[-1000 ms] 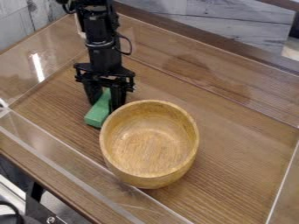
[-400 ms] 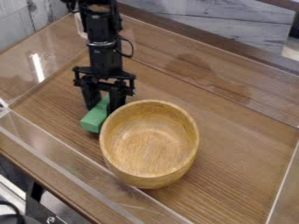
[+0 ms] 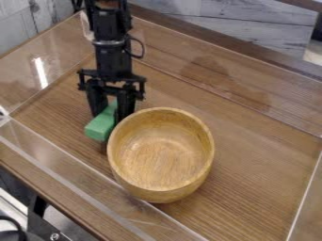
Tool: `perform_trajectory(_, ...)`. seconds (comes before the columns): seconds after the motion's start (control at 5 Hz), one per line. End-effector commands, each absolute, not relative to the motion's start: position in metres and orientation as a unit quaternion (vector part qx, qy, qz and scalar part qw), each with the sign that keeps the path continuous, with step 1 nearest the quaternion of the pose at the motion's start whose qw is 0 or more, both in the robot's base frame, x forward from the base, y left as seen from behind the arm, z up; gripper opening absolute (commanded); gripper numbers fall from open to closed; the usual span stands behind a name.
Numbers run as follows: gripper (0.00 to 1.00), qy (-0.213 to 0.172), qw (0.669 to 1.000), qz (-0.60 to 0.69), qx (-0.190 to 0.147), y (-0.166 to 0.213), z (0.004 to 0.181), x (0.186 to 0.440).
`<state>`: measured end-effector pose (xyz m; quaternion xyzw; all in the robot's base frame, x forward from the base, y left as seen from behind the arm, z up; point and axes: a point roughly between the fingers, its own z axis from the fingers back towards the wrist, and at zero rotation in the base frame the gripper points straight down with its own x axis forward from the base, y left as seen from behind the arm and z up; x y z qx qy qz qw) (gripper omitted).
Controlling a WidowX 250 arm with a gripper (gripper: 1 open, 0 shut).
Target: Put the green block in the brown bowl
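The gripper (image 3: 111, 106) is pinched shut on the upper end of the block (image 3: 100, 123). Compared with a second ago, the gripper sits slightly higher and the block has shifted a little to the left in view. The block hangs tilted, with its lower end close to the table (image 3: 239, 104); whether that end has cleared the surface cannot be told.

The block is just left of the bowl (image 3: 161, 153), near its rim and outside it. The bowl is empty.

Judgement: the grasp is complete and the lift is in progress. Remaining steps: raise the block above rim height, carry it over the bowl opening, then release. Risk: with insufficient height, the hanging end may strike the thick rim.
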<state>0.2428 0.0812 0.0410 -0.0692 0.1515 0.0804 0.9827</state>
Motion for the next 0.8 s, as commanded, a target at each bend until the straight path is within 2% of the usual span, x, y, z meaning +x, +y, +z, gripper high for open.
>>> perform_trajectory(0.0,0.0,0.117,0.989,0.073,-0.061,0.079,0.074,0.253)
perform_trajectory(0.6,0.0,0.12,0.989,0.042,-0.077,0.058,0.106,0.249)
